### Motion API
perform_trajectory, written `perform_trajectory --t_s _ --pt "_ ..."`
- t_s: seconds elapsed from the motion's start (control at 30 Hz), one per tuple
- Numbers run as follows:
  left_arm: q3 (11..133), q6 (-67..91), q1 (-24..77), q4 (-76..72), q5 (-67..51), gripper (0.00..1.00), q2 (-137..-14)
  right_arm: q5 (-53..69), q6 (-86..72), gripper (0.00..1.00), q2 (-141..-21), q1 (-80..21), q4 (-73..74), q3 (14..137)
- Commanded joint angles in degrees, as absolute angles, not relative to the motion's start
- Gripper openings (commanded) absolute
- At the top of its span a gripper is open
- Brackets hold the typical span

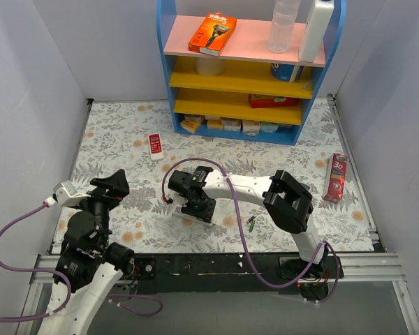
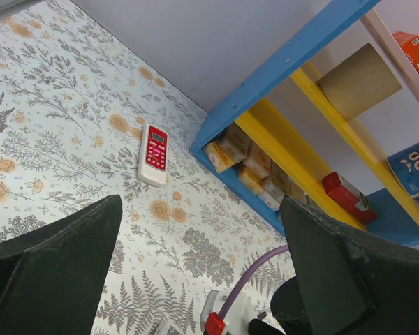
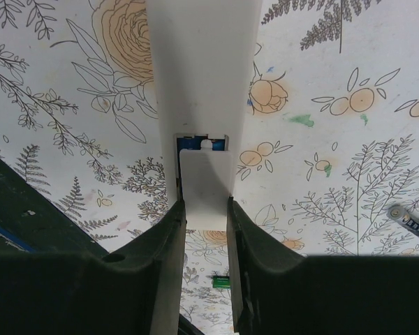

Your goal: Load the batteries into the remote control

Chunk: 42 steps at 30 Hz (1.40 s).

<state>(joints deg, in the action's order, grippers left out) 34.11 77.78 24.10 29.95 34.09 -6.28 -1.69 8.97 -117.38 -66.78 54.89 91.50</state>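
Note:
The white remote control (image 3: 202, 70) lies back up on the floral mat, mostly hidden under my right gripper (image 1: 195, 204) in the top view. In the right wrist view my right gripper (image 3: 206, 206) is shut on the remote's white battery cover (image 3: 206, 174), which sits partly over the compartment. A blue battery (image 3: 190, 142) shows in the narrow gap above the cover. A green battery (image 3: 222, 281) and a dark battery (image 3: 408, 222) lie loose on the mat. The green battery (image 1: 252, 222) also shows in the top view. My left gripper (image 1: 112, 185) is open and empty, raised at the left (image 2: 202, 269).
A short red-and-white remote (image 1: 156, 146) lies near the blue and yellow shelf (image 1: 244, 77); it also shows in the left wrist view (image 2: 153, 153). A red toothpaste box (image 1: 337, 177) lies at the right. Grey walls close both sides.

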Motion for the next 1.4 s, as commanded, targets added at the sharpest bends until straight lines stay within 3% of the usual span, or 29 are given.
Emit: perform_trajectory --t_s 0.0,1.37 --pt "33.75 77.17 23.73 29.97 34.81 0.98 -7.03 -0.44 8.53 0.34 -117.07 -66.97 54.49 93.43" --pt "33.84 77.52 23.56 30.23 34.72 0.98 -7.03 0.26 6.6 0.4 -116.9 -66.88 54.32 93.25"
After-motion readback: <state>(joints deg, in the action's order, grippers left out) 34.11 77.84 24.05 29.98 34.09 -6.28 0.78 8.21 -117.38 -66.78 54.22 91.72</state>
